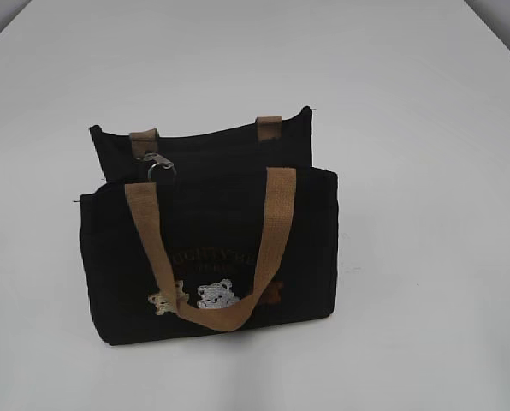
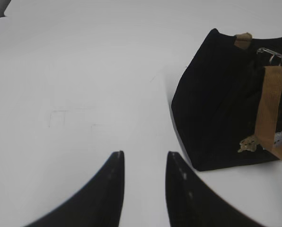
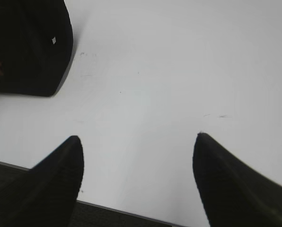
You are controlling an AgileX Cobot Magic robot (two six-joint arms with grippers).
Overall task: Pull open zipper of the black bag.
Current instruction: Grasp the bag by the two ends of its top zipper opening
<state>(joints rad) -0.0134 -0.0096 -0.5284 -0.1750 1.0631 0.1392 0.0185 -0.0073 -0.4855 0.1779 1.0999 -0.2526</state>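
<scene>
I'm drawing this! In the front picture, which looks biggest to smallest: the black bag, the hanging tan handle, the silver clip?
1. black bag
2. tan handle
3. silver clip

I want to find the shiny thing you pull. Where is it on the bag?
Find the black bag standing on the white table. Look along its top, near the left end. The zipper pull is a small silver ring and clasp beside a tan strap tab, the only shiny metal there.
</scene>
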